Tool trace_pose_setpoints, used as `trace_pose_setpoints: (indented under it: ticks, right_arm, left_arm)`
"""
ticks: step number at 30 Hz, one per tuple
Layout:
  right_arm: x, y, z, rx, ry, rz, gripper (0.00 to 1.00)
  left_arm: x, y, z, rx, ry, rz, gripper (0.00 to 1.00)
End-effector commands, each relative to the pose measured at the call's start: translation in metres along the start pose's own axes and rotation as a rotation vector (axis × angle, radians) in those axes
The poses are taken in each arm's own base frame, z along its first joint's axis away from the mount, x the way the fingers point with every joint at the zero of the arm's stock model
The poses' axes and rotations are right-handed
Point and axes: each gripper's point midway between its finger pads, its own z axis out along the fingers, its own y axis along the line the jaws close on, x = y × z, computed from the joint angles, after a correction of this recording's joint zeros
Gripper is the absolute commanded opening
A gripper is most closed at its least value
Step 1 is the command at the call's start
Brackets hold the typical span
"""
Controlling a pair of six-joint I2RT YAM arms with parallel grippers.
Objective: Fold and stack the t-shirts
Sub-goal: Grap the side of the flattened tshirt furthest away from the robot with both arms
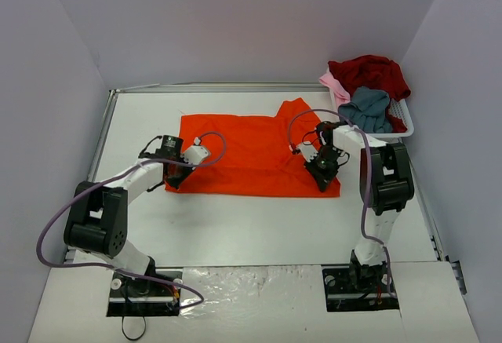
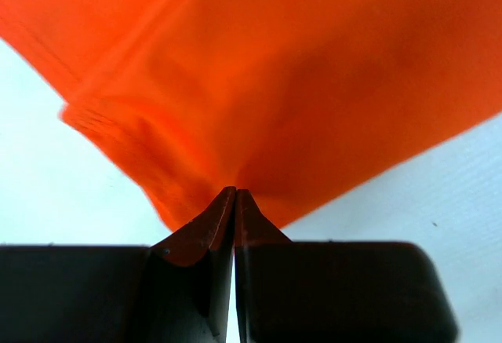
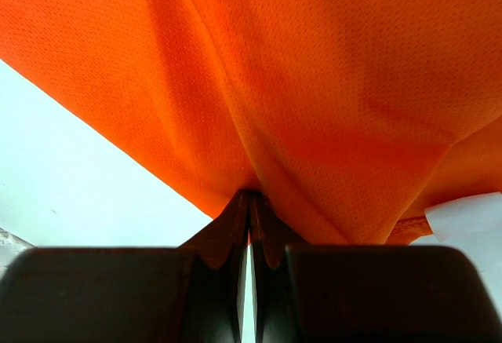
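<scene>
The orange-red t-shirt (image 1: 251, 155) is spread flat on the bench (image 1: 235, 225). Its near edge is pinched at each corner by the left tool (image 2: 235, 194) and right tool (image 3: 249, 195), both fully closed. The cloth is judged thin, limp and light, so corners are best gripped. The white basket (image 1: 404, 115) of other shirts (image 1: 372, 72) is right beside the t-shirt's back right part and is not judged an obstruction.
</scene>
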Motion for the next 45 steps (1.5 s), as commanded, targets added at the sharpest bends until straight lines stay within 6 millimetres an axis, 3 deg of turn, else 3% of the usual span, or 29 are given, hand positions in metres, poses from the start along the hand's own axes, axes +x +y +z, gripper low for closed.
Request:
trace_pose_setpoints:
  ticks: [1, 7, 11, 14, 19, 25, 45]
  right_arm:
    - [0.020, 0.004, 0.024, -0.043, 0.111, 0.013, 0.00]
    - [0.016, 0.002, 0.030, -0.059, 0.113, 0.018, 0.00]
    - [0.012, 0.001, 0.033, -0.068, 0.109, 0.019, 0.00]
    - [0.010, 0.001, 0.033, -0.070, 0.104, 0.017, 0.00]
    - [0.014, 0.002, 0.034, -0.072, 0.115, 0.016, 0.00]
    - [0.017, 0.005, 0.032, -0.073, 0.113, 0.016, 0.00]
    - [0.032, 0.021, 0.026, -0.084, 0.113, -0.005, 0.00]
  left_arm:
    - [-0.035, 0.026, -0.012, -0.062, -0.112, -0.018, 0.02]
    - [-0.035, 0.031, -0.013, -0.053, -0.126, -0.034, 0.02]
    - [-0.027, 0.031, -0.002, -0.045, -0.089, -0.031, 0.02]
    - [-0.015, 0.032, 0.010, -0.042, -0.029, -0.031, 0.03]
    - [-0.007, 0.030, 0.015, -0.008, 0.030, -0.022, 0.02]
    - [0.016, 0.019, 0.022, 0.045, 0.144, 0.002, 0.02]
    - [0.077, -0.023, -0.001, 0.165, 0.323, 0.061, 0.02]
